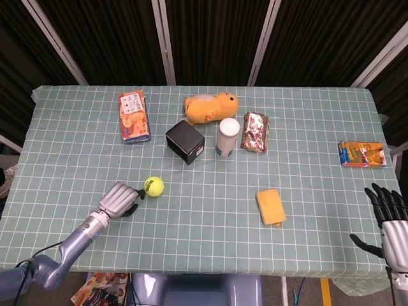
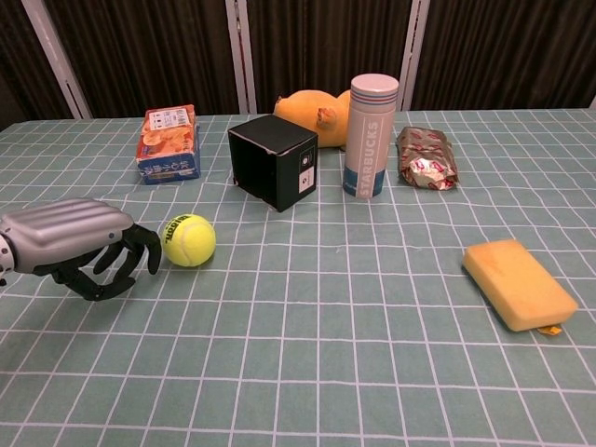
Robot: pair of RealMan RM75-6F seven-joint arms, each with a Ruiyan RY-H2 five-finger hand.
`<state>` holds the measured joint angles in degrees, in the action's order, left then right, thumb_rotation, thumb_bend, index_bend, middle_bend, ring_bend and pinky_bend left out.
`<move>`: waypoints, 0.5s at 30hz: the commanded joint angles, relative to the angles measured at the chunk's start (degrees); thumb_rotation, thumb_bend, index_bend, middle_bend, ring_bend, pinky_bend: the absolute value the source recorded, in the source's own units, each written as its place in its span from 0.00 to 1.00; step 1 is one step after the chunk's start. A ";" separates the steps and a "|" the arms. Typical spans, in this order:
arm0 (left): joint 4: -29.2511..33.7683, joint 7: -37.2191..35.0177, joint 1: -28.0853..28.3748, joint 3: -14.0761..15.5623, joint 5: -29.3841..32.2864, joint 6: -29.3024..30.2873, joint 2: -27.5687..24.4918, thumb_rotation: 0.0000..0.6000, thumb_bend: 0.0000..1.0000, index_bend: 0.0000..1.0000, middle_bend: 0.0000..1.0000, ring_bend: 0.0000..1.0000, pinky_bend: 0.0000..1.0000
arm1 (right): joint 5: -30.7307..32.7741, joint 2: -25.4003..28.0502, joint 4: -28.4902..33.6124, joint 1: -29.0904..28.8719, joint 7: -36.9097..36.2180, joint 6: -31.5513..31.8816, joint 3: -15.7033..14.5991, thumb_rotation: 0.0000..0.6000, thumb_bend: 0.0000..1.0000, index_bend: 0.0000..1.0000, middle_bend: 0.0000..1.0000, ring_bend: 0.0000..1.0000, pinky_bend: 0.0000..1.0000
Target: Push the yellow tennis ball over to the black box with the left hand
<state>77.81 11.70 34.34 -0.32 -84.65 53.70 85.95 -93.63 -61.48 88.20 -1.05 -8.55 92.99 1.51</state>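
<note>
The yellow tennis ball (image 1: 153,185) (image 2: 189,240) lies on the checked cloth, in front and to the left of the black box (image 1: 185,141) (image 2: 273,160), with about two grid squares between them. My left hand (image 1: 119,199) (image 2: 79,244) sits low on the table just left of the ball. Its fingers (image 2: 140,253) are curled down with nothing in them, their tips right at the ball's left side. My right hand (image 1: 390,213) hangs off the table's front right corner with its fingers spread and empty; it shows only in the head view.
Behind the black box lie an orange plush toy (image 1: 210,107) and an orange snack box (image 1: 134,116). A Starbucks tumbler (image 2: 371,135) stands right of the box, beside a foil packet (image 2: 427,156). A yellow sponge (image 2: 519,283) lies front right, an orange packet (image 1: 362,153) far right.
</note>
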 commanded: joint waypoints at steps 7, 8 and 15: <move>3.45 -5.32 -0.22 1.43 -1.57 0.71 -1.86 1.00 0.44 0.41 0.60 0.62 0.65 | -0.60 0.08 0.14 0.08 -0.18 0.19 -0.23 1.00 0.11 0.00 0.00 0.00 0.00; 3.48 -5.51 -0.02 1.45 -1.54 0.40 -1.73 1.00 0.44 0.41 0.60 0.62 0.65 | -0.70 0.09 0.16 0.10 -0.19 0.27 -0.24 1.00 0.11 0.00 0.00 0.00 0.00; 3.29 -5.83 1.26 1.26 -1.45 -1.10 -0.12 1.00 0.44 0.41 0.59 0.61 0.65 | -0.73 0.17 0.02 0.08 -0.65 0.30 -0.19 1.00 0.12 0.00 0.00 0.00 0.00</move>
<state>81.23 5.85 35.44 1.02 -86.07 52.69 85.62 -94.37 -61.32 88.23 -0.97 -9.17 93.29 1.32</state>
